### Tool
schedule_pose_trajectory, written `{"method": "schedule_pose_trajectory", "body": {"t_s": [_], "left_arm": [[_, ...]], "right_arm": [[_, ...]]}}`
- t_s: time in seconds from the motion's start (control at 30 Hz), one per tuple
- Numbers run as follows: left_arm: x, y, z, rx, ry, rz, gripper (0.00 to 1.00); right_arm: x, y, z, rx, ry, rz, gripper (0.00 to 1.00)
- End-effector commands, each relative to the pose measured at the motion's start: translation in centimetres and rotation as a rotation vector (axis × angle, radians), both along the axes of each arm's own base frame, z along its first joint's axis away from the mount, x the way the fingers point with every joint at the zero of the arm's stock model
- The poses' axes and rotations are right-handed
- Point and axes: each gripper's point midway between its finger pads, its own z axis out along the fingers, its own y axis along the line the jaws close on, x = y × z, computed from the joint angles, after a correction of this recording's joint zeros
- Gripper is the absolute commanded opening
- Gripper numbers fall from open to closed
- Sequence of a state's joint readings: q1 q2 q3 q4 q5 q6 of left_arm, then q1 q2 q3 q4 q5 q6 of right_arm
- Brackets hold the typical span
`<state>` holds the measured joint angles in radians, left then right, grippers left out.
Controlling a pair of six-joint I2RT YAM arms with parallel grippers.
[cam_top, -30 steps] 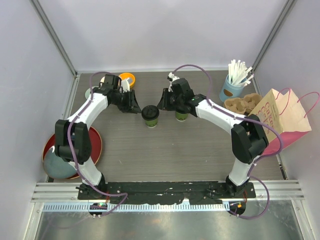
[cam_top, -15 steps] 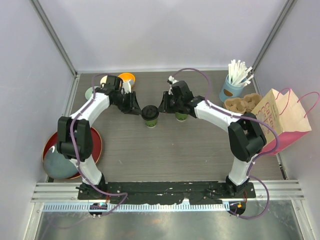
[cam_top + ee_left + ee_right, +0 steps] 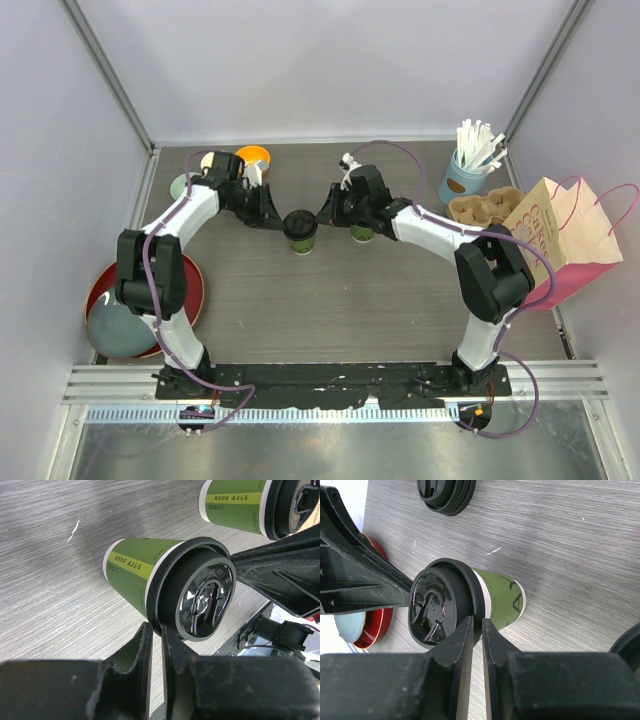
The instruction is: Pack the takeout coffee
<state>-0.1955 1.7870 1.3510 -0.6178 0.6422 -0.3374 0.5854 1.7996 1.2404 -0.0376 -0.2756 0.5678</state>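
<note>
Lidded green cup [image 3: 300,230] upright on grey wood-grain table [image 3: 330,310], mid-rear, between the two grippers; black sip lid [image 3: 202,600] seated on it; left gripper [image 3: 277,217] at its left side, right gripper [image 3: 322,213] at its right side; left wrist view: left gripper [image 3: 155,631] jaws almost together, only a thin slit, nothing between them, tips right at the lid rim; right wrist view: right gripper [image 3: 476,624] the same, jaws nearly closed on nothing, tips against the rim of the same lid [image 3: 437,611]; cannot tell if either presses on it; second green cup [image 3: 362,233] also lidded, upright just right of the first, partly under the right arm, apart from the first cup; stack of spare black lids [image 3: 445,495] on table beyond; orange bowl [image 3: 254,156] at rear left; light-blue cup of white straws [image 3: 462,182] at rear right, cardboard cup carrier [image 3: 487,208] beside it, paper bag [image 3: 565,235] with pink bottom lying at right edge; red plate [image 3: 190,290] with a grey bowl [image 3: 112,330] at near left.
</note>
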Motion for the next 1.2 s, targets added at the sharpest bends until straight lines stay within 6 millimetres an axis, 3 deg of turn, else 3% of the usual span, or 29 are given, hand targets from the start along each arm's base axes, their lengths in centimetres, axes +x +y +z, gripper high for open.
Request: {"method": "schedule_pose_trajectory", "body": {"t_s": [0.0,0.43,0.57,0.7,0.97,1.07,1.17], "left_arm": [[-1.1,-0.3,-3.8,0.033,0.081,-0.014,0.13],[-2.8,0.7,-8.0,0.099,0.181,-0.015,0.01],[-3.2,1.2,-9.7,0.132,0.236,-0.015,0.0],[-2.9,2.4,-10.1,0.154,0.237,-0.001,0.0],[-5.0,2.9,-13.5,0.194,0.327,-0.017,0.0],[-3.4,2.8,-12.1,0.193,0.263,-0.007,0.0],[-1.6,1.5,-8.6,0.14,0.167,-0.022,0.0]], "right_arm": [[-2.7,-0.1,-4.1,-0.038,0.108,0.031,0.15],[-6.1,-2.4,-10.2,-0.088,0.227,0.006,0.01],[-6.3,-2.8,-10.5,-0.102,0.227,-0.005,0.01],[-6.7,-3.4,-10.1,-0.123,0.215,-0.015,0.01],[-8.0,-2.2,-10.9,-0.125,0.231,0.013,0.01],[-8.3,-2.1,-10.8,-0.123,0.228,0.018,0.01],[-8.3,-1.0,-9.4,-0.114,0.198,0.052,0.01]]}}
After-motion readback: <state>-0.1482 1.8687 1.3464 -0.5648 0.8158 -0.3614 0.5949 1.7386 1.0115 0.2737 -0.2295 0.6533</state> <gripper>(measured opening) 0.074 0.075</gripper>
